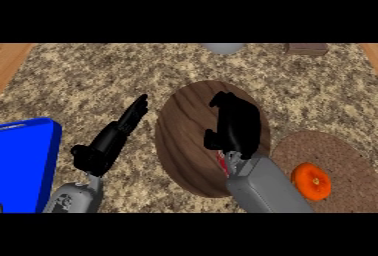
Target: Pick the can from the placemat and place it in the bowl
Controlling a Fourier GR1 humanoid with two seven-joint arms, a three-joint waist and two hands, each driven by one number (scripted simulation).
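On the right of the speckled worktop point(88, 70) lies a round woven placemat point(347, 155), and the orange sits on its lower left part, close to the mat's edge. It is round, with a small stem spot near its middle. The grey right forearm passes just beside it, whether touching or not I cannot tell.

Left of the placemat is the wooden bowl point(184, 125), well apart from the orange. The right hand point(240, 125) hangs over the bowl's right half and hides that part of the inside; the part that shows is wood grain and a sliver of the red can. Its fingers are curled downward, with the thumb tucked at the left, and a bit of the can shows just below them.

The left hand point(111, 137) is over the worktop left of the bowl, fingers straight and close together, pointing up and to the right. A blue container point(29, 165) stands at the left edge, its inside cut off by the view. A grey object point(223, 48) and a brown object point(305, 48) sit at the far edge.
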